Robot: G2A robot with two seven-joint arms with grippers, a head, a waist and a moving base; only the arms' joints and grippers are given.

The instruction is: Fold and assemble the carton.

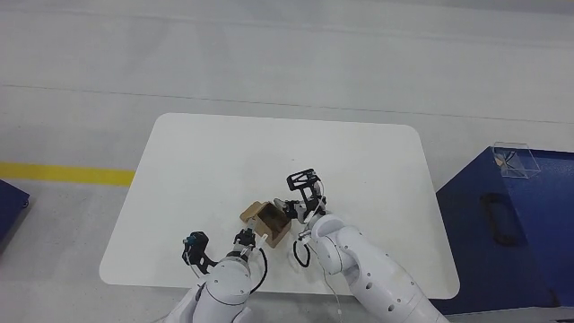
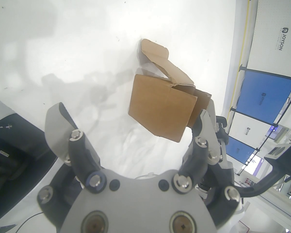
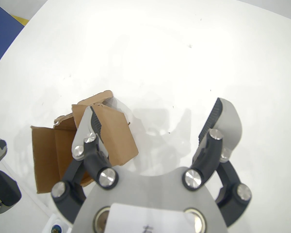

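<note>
One carton lies on one table; left gripper and right gripper gape wide, empty.

- We see two arms in glossy white shells, the left arm and the right arm, with a thin black cable looped near each wrist.
- The left pincer has pale grey fingers on black links, fixed with silver screws to a curved grey plate.
- The right pincer has silver fingers with ribbed black pads, black links, round silver screws and a white label on its plate.
</note>
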